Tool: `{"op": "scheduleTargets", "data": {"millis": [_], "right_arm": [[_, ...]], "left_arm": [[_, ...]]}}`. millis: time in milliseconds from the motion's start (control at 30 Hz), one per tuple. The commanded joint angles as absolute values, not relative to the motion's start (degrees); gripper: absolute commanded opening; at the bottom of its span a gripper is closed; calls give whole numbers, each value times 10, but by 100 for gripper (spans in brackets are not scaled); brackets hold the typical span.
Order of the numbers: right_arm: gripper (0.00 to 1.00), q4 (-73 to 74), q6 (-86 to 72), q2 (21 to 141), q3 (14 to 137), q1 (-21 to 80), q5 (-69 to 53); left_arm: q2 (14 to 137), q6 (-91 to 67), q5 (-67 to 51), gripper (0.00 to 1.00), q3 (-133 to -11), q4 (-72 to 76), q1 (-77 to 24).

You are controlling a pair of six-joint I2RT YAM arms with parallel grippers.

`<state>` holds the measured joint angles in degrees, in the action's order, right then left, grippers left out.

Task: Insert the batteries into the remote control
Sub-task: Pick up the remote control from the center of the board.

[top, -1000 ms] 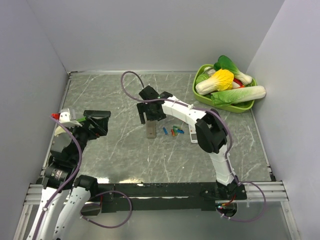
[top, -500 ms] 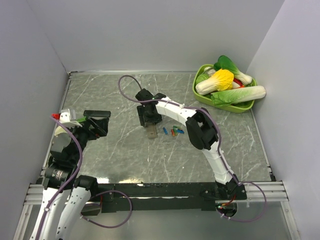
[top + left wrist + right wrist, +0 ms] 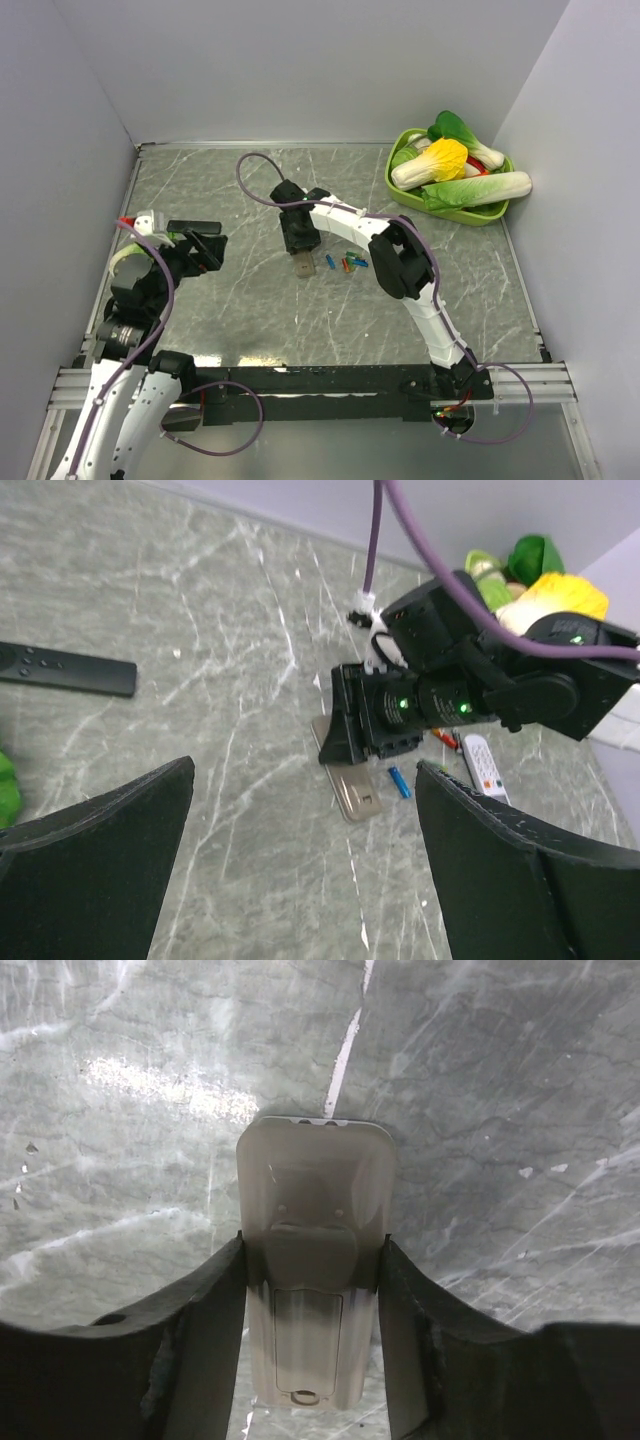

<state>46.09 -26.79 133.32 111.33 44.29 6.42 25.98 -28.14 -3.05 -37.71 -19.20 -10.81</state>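
The remote control (image 3: 315, 1210) lies on the table with its grey-beige back up and the cover panel facing me. My right gripper (image 3: 313, 1250) is down over it, both fingers pressed against its long sides. From above, the right gripper (image 3: 301, 246) covers the remote's far end and the near end (image 3: 302, 266) sticks out. Several batteries (image 3: 345, 264) lie just right of it, a blue one (image 3: 399, 781) nearest. My left gripper (image 3: 305, 880) hovers open at the left, well away from the remote (image 3: 355, 795), holding nothing.
A flat black bar (image 3: 193, 226) lies by the left arm. A small white remote (image 3: 483, 768) sits right of the batteries. A green basket (image 3: 440, 212) of toy vegetables stands at the back right. Grey walls close in on three sides.
My right gripper has dropped onto the remote and its fingers have closed in against the sides. The left arm has shifted slightly toward the middle.
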Motion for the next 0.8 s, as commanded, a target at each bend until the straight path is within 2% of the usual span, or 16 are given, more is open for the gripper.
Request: {"op": "scheduleTargets", "data": {"millis": [0,100,300,467,767], "right_arm": [[36,440,-280,1309,1077,447,64],[27,399,-291,1256,1017,445,45],[18,308,-326,1139,870,438,4],[14,221,-373,1036,781,433,-30],[13,105,-497,851,600,411,-45]], "left_arm": [[295,-287,-75,97,-379,-156,-105],[301,-310,-102,97,-369,-122,-105],[312,-392,-129,97,-341,-61,-117],[330,-440,-94,97,-308,22,-184],[427,-483,-9,97,-260,173,-346]]}}
